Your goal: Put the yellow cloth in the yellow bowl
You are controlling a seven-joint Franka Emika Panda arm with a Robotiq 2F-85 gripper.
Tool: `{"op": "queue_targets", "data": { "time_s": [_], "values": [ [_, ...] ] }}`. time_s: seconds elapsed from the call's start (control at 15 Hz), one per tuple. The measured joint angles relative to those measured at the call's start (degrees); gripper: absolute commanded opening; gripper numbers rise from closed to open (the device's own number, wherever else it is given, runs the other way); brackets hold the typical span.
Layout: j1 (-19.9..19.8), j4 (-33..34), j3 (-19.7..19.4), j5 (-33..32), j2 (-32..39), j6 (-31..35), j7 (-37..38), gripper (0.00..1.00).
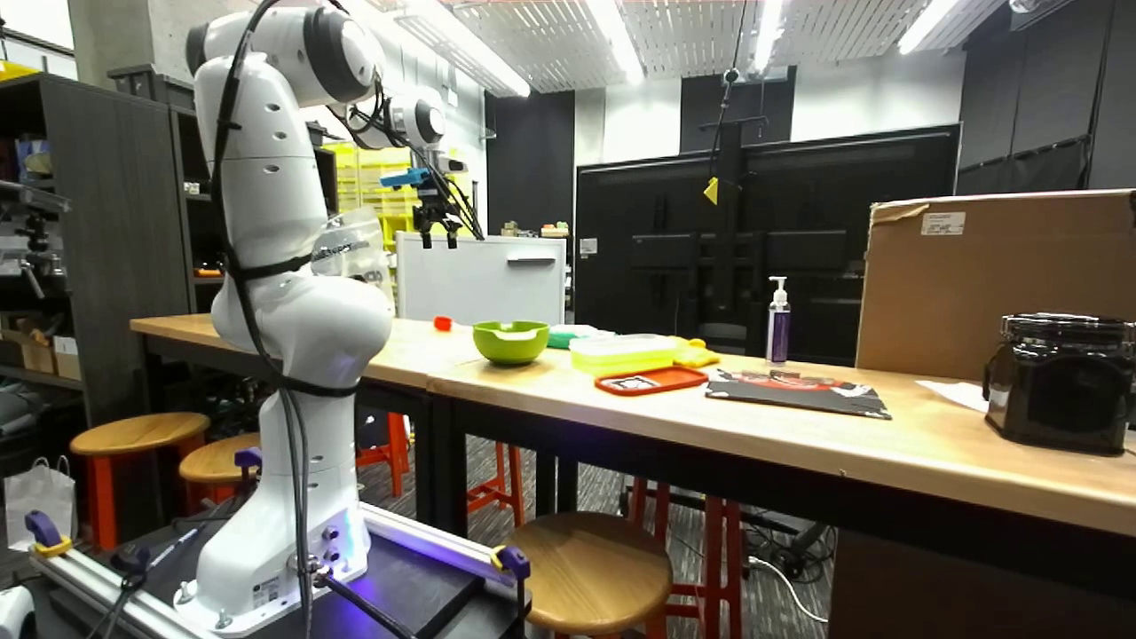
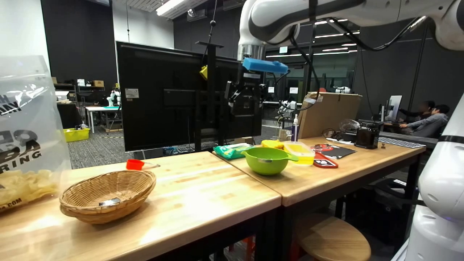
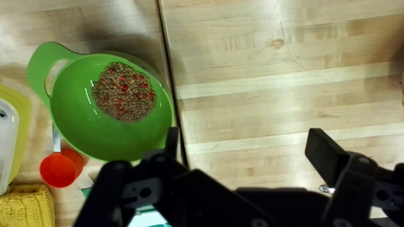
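Observation:
The yellow cloth [image 1: 697, 353] lies bunched on the table; it also shows in an exterior view [image 2: 272, 144] and at the wrist view's lower left corner [image 3: 26, 206]. The yellow bowl looks like a rectangular yellow container [image 1: 621, 355] beside the cloth; it also shows in an exterior view [image 2: 302, 154]. In the wrist view only part of its rim [image 3: 23, 116] shows at the left edge, with a whitish translucent piece over it. My gripper [image 3: 244, 138] is open and empty, high above the table, off to one side of both; it shows in both exterior views [image 1: 439, 241] [image 2: 244, 105].
A green bowl [image 2: 266, 161] with lentils stands between my gripper and the yellow container. A red measuring cup [image 3: 61, 168] lies by it. A green packet [image 2: 232, 150], red tray [image 1: 652, 380], pump bottle [image 1: 778, 324], wicker basket [image 2: 108, 195] and second red cup [image 2: 135, 165] are also there.

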Motion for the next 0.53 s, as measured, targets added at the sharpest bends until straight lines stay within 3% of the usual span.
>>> {"op": "queue_targets", "data": {
  "time_s": [0.53],
  "values": [
    [1.02,0.89,-0.17,0.28,0.74,-0.37,1.49,1.0]
  ]
}}
